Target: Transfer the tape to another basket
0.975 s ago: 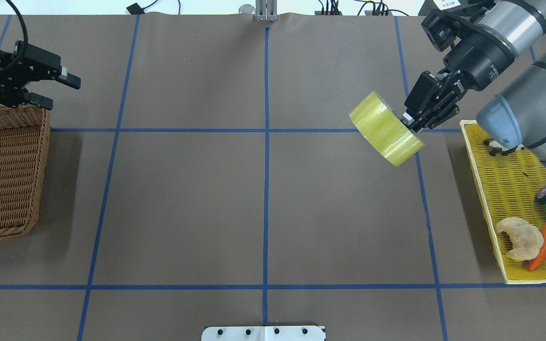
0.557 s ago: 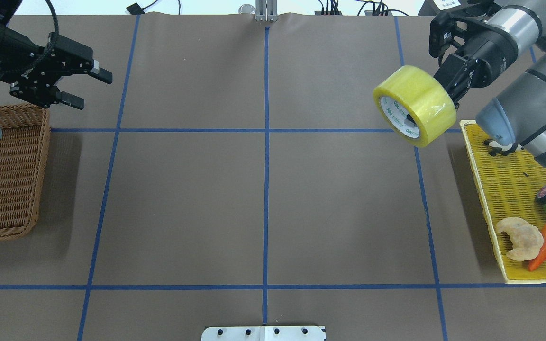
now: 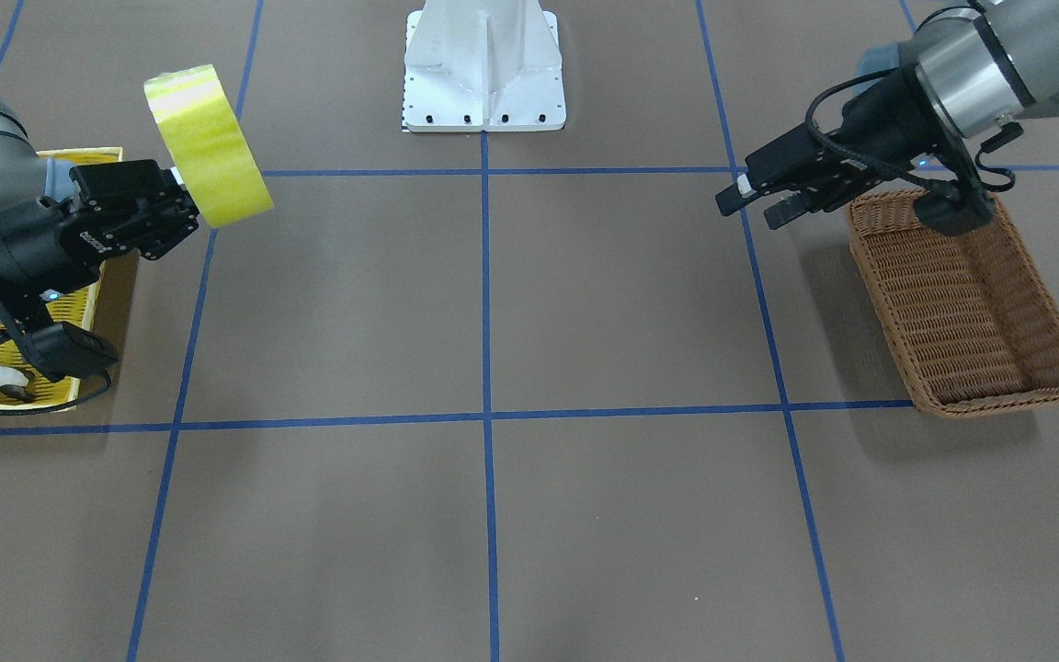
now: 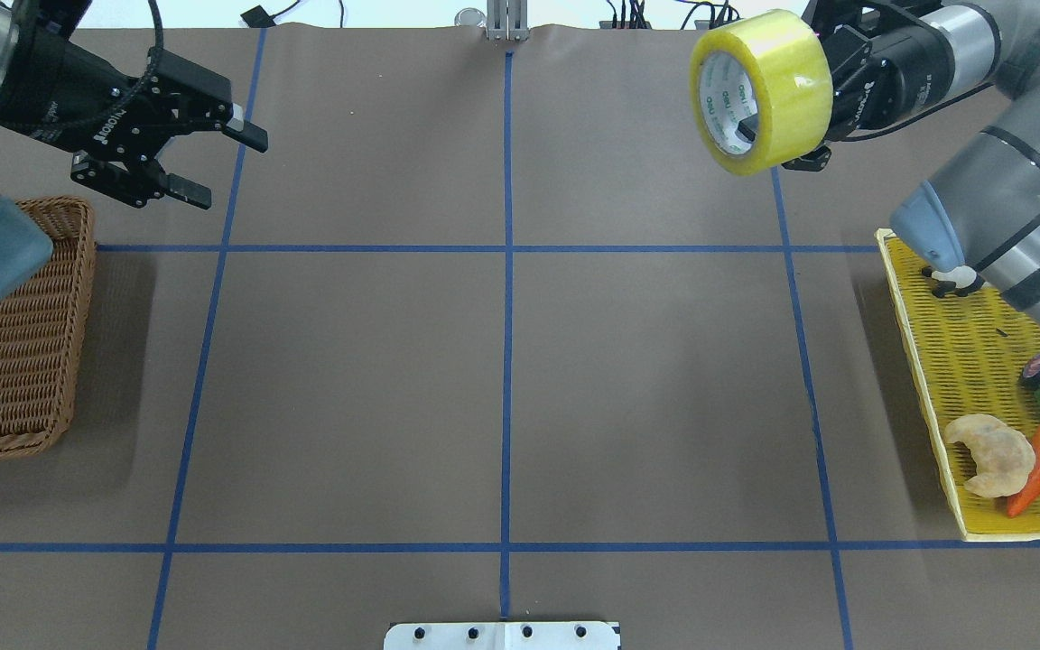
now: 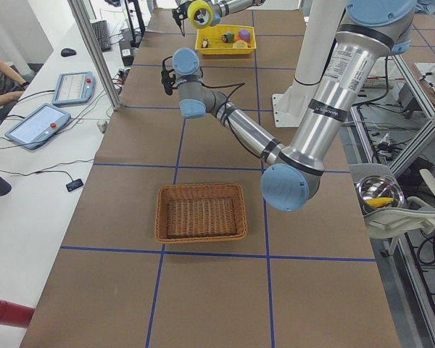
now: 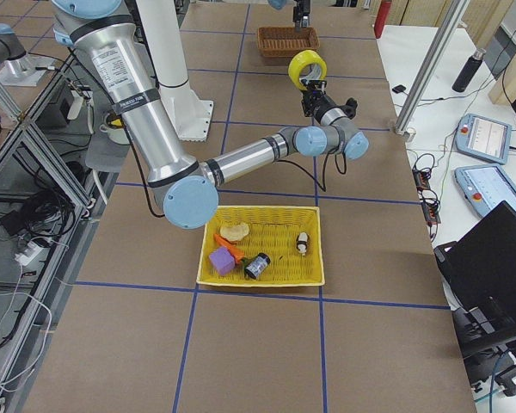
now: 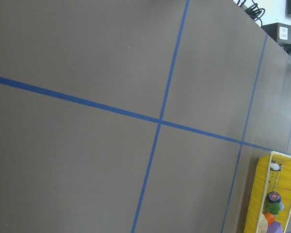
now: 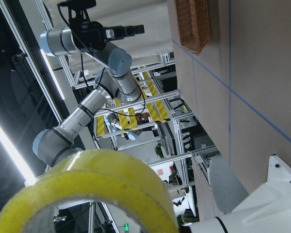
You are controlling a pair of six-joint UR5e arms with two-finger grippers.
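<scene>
Well apart from the wicker basket [image 4: 78, 271], we hold the tape [image 4: 759, 90] aloft, right gripper [image 3: 176, 193] clamped on its wall. Our left gripper [image 4: 224, 166] hovers just beside the basket, fingers spread. Next, we judge, we carry the tape basketward for a hand-over.

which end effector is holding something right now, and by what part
The right end effector grips the tape by its rim wall, one finger inside the white core. The left end effector is open and empty.

Yellow tape roll [image 4: 786, 86] aloft, core showing; brown wicker basket [image 4: 10, 379] well apart.
</scene>
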